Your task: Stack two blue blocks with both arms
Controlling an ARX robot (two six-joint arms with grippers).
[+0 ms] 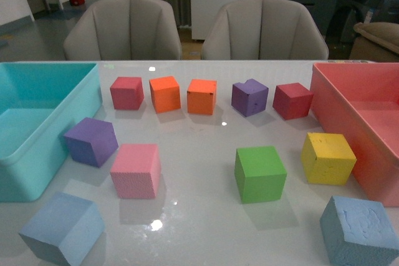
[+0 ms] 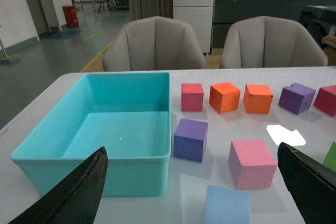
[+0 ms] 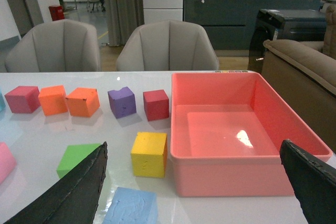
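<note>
The left blue block [image 1: 62,228] lay at the near edge of the table [image 1: 199,135], beside the teal bin [image 1: 25,172] — the right blue block [image 1: 360,230] well apart from it, near the pink bin [image 1: 330,101]. The left gripper [image 2: 191,150] and right gripper [image 3: 193,148] both stood spread wide, gripping neither block.

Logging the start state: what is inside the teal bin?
Nothing shows inside the teal bin: the left wrist view shows a bare floor with only a light glint. The strip of floor just behind its near wall is hidden by that wall.
</note>
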